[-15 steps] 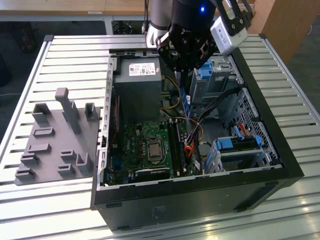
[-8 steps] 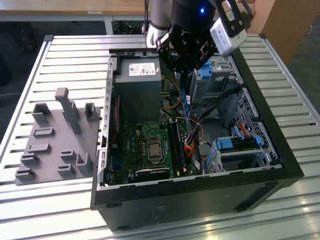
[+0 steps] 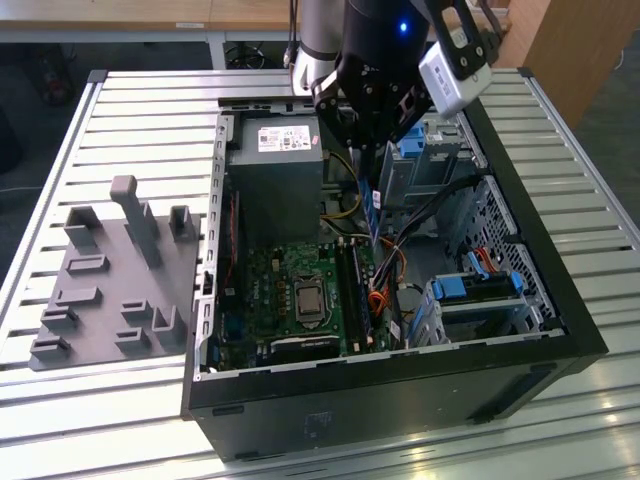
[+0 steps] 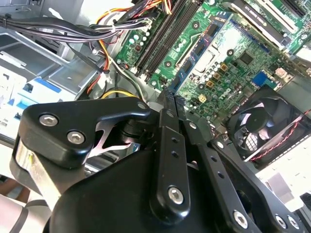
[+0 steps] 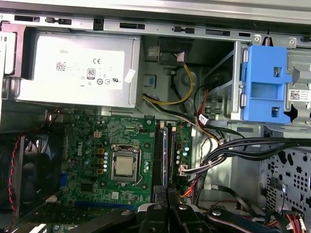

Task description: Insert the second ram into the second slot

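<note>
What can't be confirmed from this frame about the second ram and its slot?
Gap between the second ram, held by the gripper, and the slots: the exterior view gives no depth.
The ram's seating in the grip: in both wrist views the fingers cover it.
State of the slot latches, open or shut: too small in the first wrist view.

The black two-fingered gripper (image 3: 372,148) points down from the silver-and-black arm (image 3: 318,40), fingers (image 4: 167,131) pinched tight on the long thin blue ram stick (image 3: 375,200), which hangs upright.
</note>
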`<move>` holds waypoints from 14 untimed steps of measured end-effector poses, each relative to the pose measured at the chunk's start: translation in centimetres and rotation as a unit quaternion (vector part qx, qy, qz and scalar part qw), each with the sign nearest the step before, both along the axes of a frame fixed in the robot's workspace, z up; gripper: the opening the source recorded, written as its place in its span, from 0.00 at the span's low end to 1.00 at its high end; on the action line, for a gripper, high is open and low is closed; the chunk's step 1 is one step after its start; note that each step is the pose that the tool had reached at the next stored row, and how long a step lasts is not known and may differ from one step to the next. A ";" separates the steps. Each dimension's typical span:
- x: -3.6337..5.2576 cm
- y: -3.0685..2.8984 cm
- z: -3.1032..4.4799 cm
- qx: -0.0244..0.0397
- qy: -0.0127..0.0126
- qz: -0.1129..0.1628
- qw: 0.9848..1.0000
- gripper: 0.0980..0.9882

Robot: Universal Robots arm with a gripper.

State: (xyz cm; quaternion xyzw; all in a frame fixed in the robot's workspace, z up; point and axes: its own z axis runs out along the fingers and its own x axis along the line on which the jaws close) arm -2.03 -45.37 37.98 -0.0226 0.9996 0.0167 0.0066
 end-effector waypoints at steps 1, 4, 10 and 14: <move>0.00 0.00 -0.07 0.000 0.000 0.000 1.000 0.03; 0.00 0.00 -0.26 0.000 0.000 0.000 1.000 0.03; 0.00 0.00 -0.55 0.000 0.000 0.000 1.000 0.03; 0.00 0.00 -0.67 0.000 0.000 0.000 1.000 0.03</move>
